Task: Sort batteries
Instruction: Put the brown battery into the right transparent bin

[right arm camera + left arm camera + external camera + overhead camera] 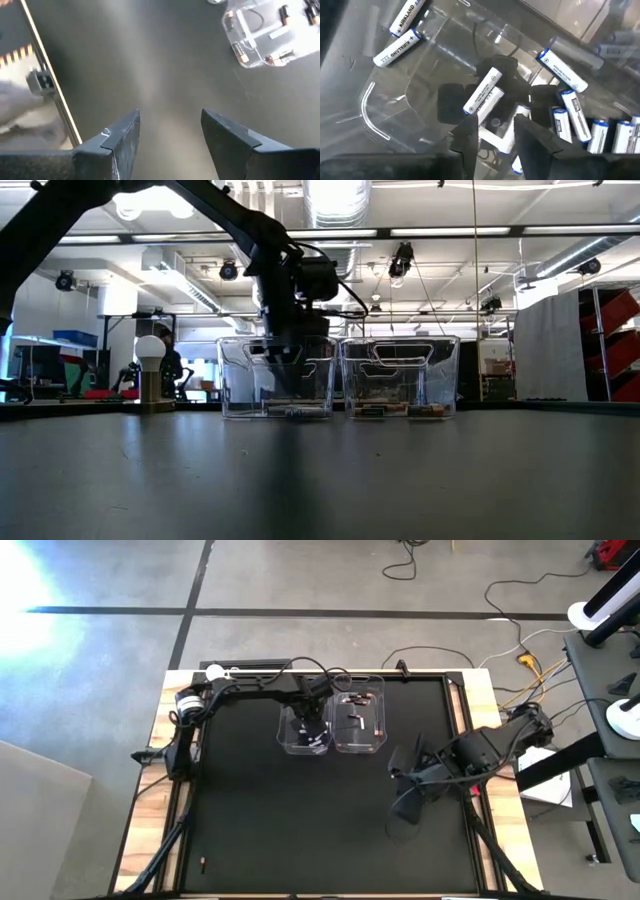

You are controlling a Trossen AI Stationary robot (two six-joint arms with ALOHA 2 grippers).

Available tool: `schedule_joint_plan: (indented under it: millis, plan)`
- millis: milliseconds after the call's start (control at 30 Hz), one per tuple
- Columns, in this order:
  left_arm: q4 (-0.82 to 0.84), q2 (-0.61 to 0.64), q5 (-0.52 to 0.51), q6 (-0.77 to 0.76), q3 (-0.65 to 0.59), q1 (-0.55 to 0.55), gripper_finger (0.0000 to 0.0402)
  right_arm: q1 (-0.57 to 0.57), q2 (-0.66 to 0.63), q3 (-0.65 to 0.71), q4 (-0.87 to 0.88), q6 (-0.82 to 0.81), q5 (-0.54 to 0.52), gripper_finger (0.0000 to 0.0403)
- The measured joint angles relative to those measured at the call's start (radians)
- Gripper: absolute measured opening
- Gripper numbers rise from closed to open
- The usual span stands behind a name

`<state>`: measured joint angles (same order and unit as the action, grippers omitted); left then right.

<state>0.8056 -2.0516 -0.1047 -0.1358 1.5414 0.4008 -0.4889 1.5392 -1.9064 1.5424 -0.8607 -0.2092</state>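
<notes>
table point(300, 830): black mat top, wooden border, both arms over it
left arm point(250, 690): reaches from the left edge across to the left bin
right arm point(480, 752): parked over the mat on the right, well clear of both bins
left bin point(292, 740): clear plastic, touching the right bin side by side near the far edge
right bin point(372, 740): clear plastic, holds a few dark batteries point(285, 11) with orange-red ends
left gripper point(496, 134): down inside the left bin, fingers parted, nothing between them; several white batteries lie loose just beyond the fingertips
right gripper point(170, 131): hangs above bare mat, fingers spread apart, nothing in them
white batteries point(572, 119): all in the left bin, a row along one wall, two more point(400, 32) in a corner
knob with white ball point(150, 370): on the table's far left corner, away from the bins
</notes>
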Motion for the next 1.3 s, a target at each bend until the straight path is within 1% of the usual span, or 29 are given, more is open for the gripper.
schedule_joint_plan:
  millis: [67,133,233,300,367,467,533,600,633,700,767,800,900,1000,1033,1100,1200,1300]
  plan:
    - [0.008,0.019,0.003,0.012,0.0,-0.005,0.0113,0.004,-0.007,0.0,-0.006,-0.041,-0.021,0.0203]
    - [0.028,0.066,0.014,0.015,0.004,-0.021,0.0122,0.003,-0.009,-0.001,-0.015,-0.066,-0.079,0.0203]
    - [0.066,0.193,0.017,0.022,0.002,-0.075,0.0129,0.003,-0.007,0.0,-0.047,-0.082,-0.21,0.0203]
    - [0.079,0.299,0.016,0.008,-0.013,-0.134,0.0131,0.008,-0.003,0.0,-0.088,-0.081,-0.312,0.0203]
    - [0.083,0.403,-0.008,-0.016,-0.036,-0.214,0.0131,0.016,0.006,0.001,-0.148,-0.082,-0.413,0.0203]
    - [0.082,0.552,-0.053,-0.083,-0.09,-0.367,0.0131,0.025,0.027,0.002,-0.26,-0.068,-0.536,0.0203]
    - [0.092,0.64,-0.059,-0.186,-0.14,-0.475,0.0131,0.026,0.052,0.002,-0.329,-0.043,-0.624,0.0203]
    - [0.1,0.712,-0.062,-0.336,-0.2,-0.588,0.0131,0.024,0.085,0.002,-0.391,-0.014,-0.682,0.0203]
    - [0.103,0.744,-0.076,-0.407,-0.236,-0.648,0.0131,0.024,0.104,0.002,-0.414,-0.009,-0.689,0.0203]
    - [0.107,0.794,-0.15,-0.565,-0.311,-0.777,0.0131,0.024,0.144,0.002,-0.447,-0.007,-0.687,0.0203]
    - [0.114,0.824,-0.235,-0.749,-0.383,-0.9,0.0131,0.028,0.182,0.002,-0.469,-0.006,-0.671,0.0203]
    - [0.115,0.827,-0.252,-0.838,-0.412,-0.962,0.0132,0.032,0.198,0.002,-0.469,0.004,-0.654,0.0203]
    - [0.134,0.792,-0.237,-1.084,-0.461,-1.083,0.0138,0.059,0.233,0.002,-0.459,0.053,-0.589,0.0203]
    - [0.165,0.727,-0.215,-1.254,-0.467,-1.172,0.0146,0.103,0.246,0.002,-0.439,0.1,-0.546,0.0203]
    - [0.172,0.703,-0.193,-1.292,-0.465,-1.193,0.0149,0.12,0.245,0.002,-0.439,0.125,-0.526,0.0203]
    - [0.186,0.653,-0.106,-1.356,-0.464,-1.219,0.0156,0.157,0.244,0.002,-0.442,0.176,-0.48,0.0203]
    - [0.191,0.586,0.058,-1.425,-0.464,-1.241,0.0174,0.189,0.23,0.002,-0.44,0.241,-0.427,0.0203]
    - [0.193,0.524,0.214,-1.502,-0.46,-1.274,0.0201,0.188,0.211,0.001,-0.423,0.332,-0.41,0.0203]
